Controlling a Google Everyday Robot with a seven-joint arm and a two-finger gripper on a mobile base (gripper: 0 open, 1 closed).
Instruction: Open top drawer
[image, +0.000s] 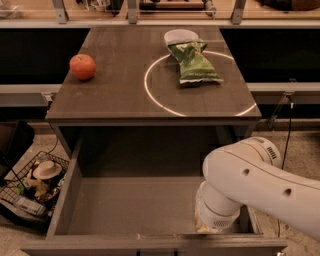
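Note:
The top drawer is pulled far out from under the dark table. It is a deep plain grey box with nothing in it, and its front rim runs along the bottom edge of the view. Its black handle is out of view below the frame. My white arm reaches in from the right, and the wrist points down at the drawer's front right corner. The gripper sits low at that front rim, its fingers hidden behind the wrist and the drawer front.
On the table top lie a red apple, a green chip bag and a white bowl, the bag within a white painted circle. A wire basket of odds and ends stands on the floor at the left. A cable hangs at the right.

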